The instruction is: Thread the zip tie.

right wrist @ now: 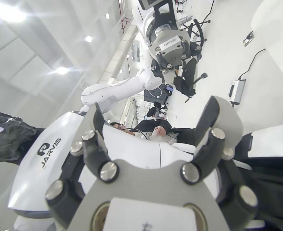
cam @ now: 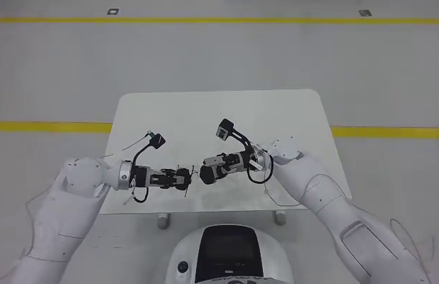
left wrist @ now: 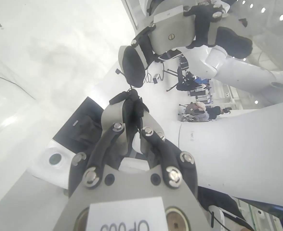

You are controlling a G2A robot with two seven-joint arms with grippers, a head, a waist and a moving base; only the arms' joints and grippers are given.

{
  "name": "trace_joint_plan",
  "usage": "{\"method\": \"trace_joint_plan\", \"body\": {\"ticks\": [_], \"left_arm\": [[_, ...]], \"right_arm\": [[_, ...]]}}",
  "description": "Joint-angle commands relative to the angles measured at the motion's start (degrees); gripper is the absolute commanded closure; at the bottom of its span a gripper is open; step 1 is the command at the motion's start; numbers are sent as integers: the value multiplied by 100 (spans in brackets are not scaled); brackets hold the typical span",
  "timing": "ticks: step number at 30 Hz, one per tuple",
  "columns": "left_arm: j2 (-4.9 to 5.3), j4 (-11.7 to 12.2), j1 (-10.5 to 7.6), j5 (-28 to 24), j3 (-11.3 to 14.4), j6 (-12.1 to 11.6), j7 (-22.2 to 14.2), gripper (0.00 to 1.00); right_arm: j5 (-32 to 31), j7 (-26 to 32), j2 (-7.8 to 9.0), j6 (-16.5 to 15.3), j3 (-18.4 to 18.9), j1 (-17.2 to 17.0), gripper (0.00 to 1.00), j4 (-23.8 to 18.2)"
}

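- The left gripper (cam: pixel 185 178) hangs above the near part of the white table (cam: pixel 219 117), a little left of its middle, and points to the right.
- Its fingers (left wrist: pixel 128 111) are clenched together, pinching the zip tie (right wrist: pixel 202 76) at their tips.
- The zip tie is a thin black strap held off the table, lying crosswise in that pinch. In the right wrist view one length runs out to a small blocky head on one side of the fingertips, and a shorter bit sticks out on the other side.
- In the top view the tie is only a fine dark line at the left gripper's tip, between the two grippers.
- The right gripper (cam: pixel 208 175) is just to the right of the left one, at about the same height above the table, and points left, so the two face each other tip to tip.
- The right gripper is released, with its two fingers (right wrist: pixel 210 116) spread wide and nothing between them.
- In the left wrist view one dark pad (left wrist: pixel 131 67) of the right gripper sits just beyond the tie's protruding tip. Whether pad and tie touch I cannot tell.
- A yellow line (cam: pixel 35 126) runs across the floor to the left and right of the table, and a second one lies farther off.
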Motion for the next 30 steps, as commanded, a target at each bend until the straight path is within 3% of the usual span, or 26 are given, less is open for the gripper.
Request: {"method": "trace_joint_plan", "body": {"ticks": [1, 4, 7, 12, 22, 30], "left_arm": [[-34, -9, -19, -103, -71, 0, -106, 100], [-94, 50, -27, -249, -181, 0, -270, 100], [-151, 152, -42, -267, -190, 0, -291, 100], [-214, 245, -55, -288, -225, 0, -291, 100], [-232, 258, -46, -309, -248, 0, -291, 100], [-232, 258, -46, -309, -248, 0, -291, 100]], "right_arm": [[0, 0, 1, 0, -1, -3, 0, -4], [0, 0, 1, 0, -1, -3, 0, -4], [-209, -615, 22, 107, 65, -122, 0, -147], [-382, -1050, 32, 226, 123, -187, 0, -251], [-428, -1167, 32, 268, 130, -213, 0, -304], [-87, -1490, -53, 906, 81, -208, 0, -397]]}}
